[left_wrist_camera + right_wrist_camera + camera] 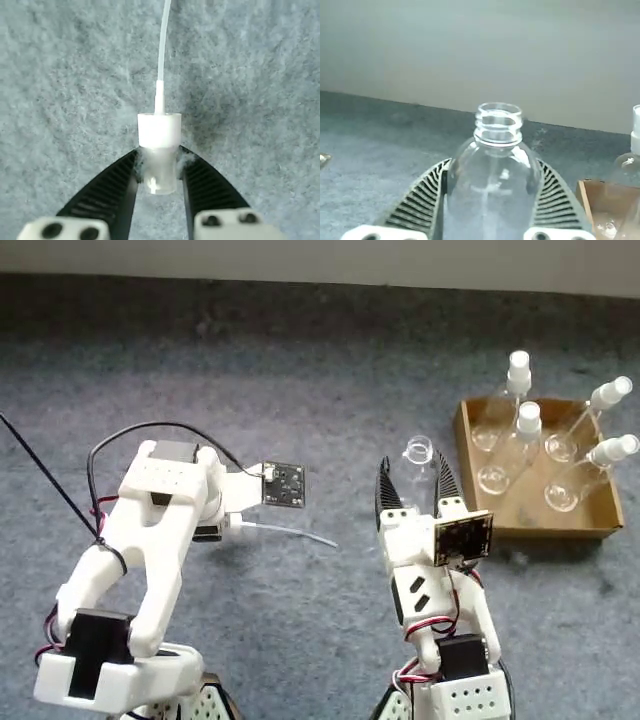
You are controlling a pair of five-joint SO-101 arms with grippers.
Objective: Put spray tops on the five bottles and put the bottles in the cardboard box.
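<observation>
Right gripper [493, 165] around open-necked bottle [496, 145], base hidden

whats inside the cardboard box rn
Four clear bottles with white spray tops sit in the cardboard box. They leave much of its floor in view, and nothing else can be seen in it.

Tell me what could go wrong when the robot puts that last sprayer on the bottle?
1. The thin tube on the spray top is long and looks bendy. It could miss the narrow neck of the bottle and buckle.
2. The left tool pinches only the top's smooth end, so it might slip.
3. The bottle in the right tool could tip if pushed sideways.
</observation>
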